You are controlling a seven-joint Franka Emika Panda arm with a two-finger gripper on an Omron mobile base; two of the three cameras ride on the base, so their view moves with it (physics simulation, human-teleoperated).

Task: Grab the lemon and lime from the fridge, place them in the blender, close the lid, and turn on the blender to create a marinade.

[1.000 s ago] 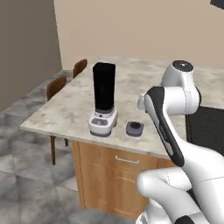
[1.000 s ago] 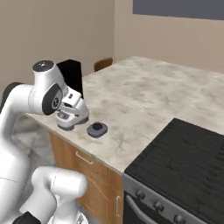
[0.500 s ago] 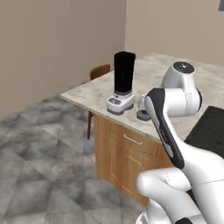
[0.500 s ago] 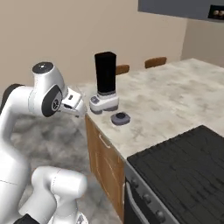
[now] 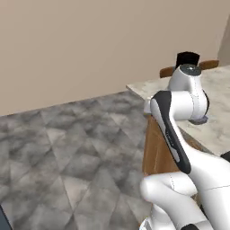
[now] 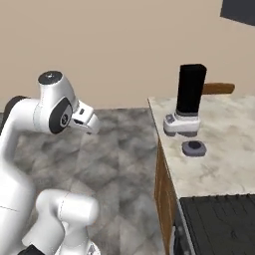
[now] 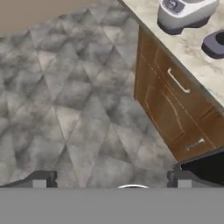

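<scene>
The blender (image 6: pixel 191 99), a tall black jar on a pale grey base, stands near the corner of the marble counter (image 6: pixel 219 164). Its jar top (image 5: pixel 187 58) peeks over my arm, and its base (image 7: pixel 183 13) shows at the top right of the hand view. The round grey lid (image 6: pixel 194 148) lies on the counter beside the base, also seen as the lid (image 7: pixel 215 43). My gripper (image 6: pixel 85 122) hangs over the floor left of the counter, open and empty, fingertips (image 7: pixel 41 179) wide apart. The lemon, lime and fridge are out of view.
Grey tiled floor (image 6: pixel 124 149) spreads left of the counter. Wood cabinet drawers (image 7: pixel 170 105) face the floor below the countertop. A black stovetop (image 6: pixel 224 224) sits at the near right. A wooden chair back (image 6: pixel 219 88) rises behind the counter.
The whole picture has shifted: the base has turned away from the counter, so blender and lid slid to the right. The arm keeps the same pose, gripper still open.
</scene>
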